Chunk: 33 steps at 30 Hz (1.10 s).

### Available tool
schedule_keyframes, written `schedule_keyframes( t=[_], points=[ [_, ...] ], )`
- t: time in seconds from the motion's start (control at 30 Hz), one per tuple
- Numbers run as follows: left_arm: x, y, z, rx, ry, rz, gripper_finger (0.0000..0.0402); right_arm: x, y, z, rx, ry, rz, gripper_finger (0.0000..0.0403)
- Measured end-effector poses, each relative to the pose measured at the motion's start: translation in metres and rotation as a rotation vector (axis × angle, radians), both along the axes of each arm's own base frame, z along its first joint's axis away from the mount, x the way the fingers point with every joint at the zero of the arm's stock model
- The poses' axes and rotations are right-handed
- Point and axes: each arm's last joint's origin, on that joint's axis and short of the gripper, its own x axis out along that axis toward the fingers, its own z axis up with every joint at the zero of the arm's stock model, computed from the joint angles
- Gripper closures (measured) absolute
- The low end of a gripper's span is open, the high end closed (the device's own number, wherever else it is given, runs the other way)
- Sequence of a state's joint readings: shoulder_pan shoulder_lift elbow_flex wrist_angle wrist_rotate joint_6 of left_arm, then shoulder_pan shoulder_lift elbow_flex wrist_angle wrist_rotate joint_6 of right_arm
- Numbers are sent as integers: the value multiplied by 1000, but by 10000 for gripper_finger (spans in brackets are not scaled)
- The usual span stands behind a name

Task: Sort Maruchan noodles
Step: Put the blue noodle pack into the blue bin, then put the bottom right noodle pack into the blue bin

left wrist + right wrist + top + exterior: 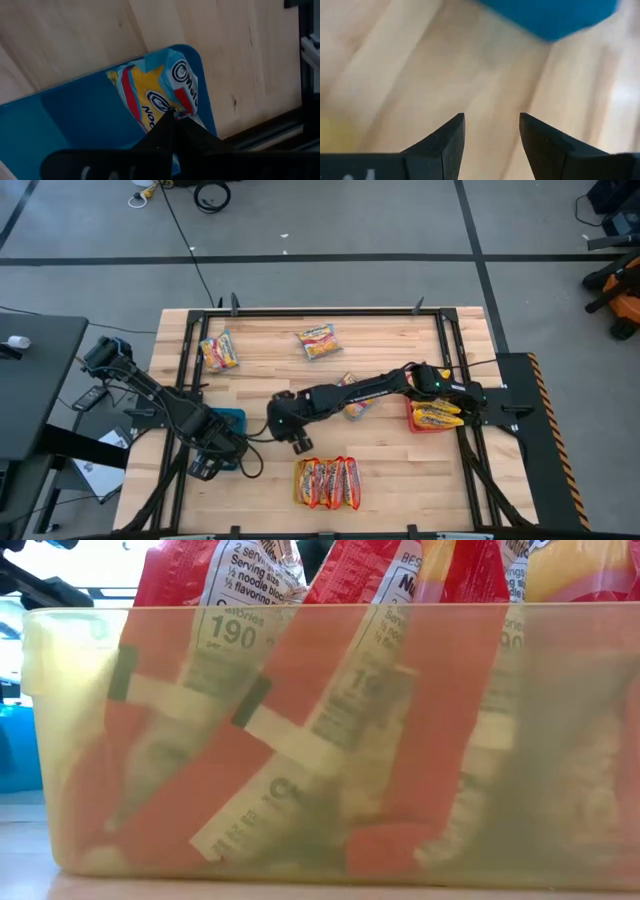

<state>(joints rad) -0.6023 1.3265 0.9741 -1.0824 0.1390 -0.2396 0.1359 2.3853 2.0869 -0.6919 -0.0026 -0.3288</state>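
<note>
My left gripper (170, 119) is shut on a yellow, blue and red noodle packet (150, 87) over the blue tray (75, 115), at the table's left (222, 445). My right gripper (491, 125) stands open over bare wood near the table's middle (300, 443), with nothing between its fingers and the blue tray (555, 17) beyond them. Several red-orange packets (327, 482) stand side by side in the yellow tray (60, 740) at the near edge. Yellow packets (438, 416) lie in the red tray (412, 420) on the right. My left gripper pinches one edge of the packet (175, 106) between its two fingers, which come from above and point down. The packet is crumpled and hangs below the fingers over the blue tray. Whether its lower end rests on the tray cannot be told.
Loose packets lie on the wood at the far left (219, 350), the far middle (318, 340) and beside my right arm (355, 402). A black frame (300, 311) runs around the table's edge. In the low view the yellow tray's wall fills the picture.
</note>
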Motion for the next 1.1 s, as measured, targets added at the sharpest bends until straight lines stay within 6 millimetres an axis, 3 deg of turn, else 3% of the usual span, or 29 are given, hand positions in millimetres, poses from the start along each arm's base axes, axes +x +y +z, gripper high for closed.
schedule_keyframes(
  t=[0.13,0.4,0.67,0.83,0.97,1.1],
  points=[
    [6,4,0,-21,-12,56,386,-18,8,11,16,125,-49,210],
    [14,8,2,-143,33,194,378,-39,1,26,47,272,-171,210],
    [11,14,1,-100,88,284,307,-48,-1,35,6,303,-221,212],
    [4,26,6,-42,105,289,257,-67,-7,56,-74,356,-303,212],
    [-7,30,24,14,11,349,240,-92,-12,63,-121,397,-397,212],
    [-29,29,46,79,-261,326,245,-126,-17,58,-114,414,-475,212]
  ],
)
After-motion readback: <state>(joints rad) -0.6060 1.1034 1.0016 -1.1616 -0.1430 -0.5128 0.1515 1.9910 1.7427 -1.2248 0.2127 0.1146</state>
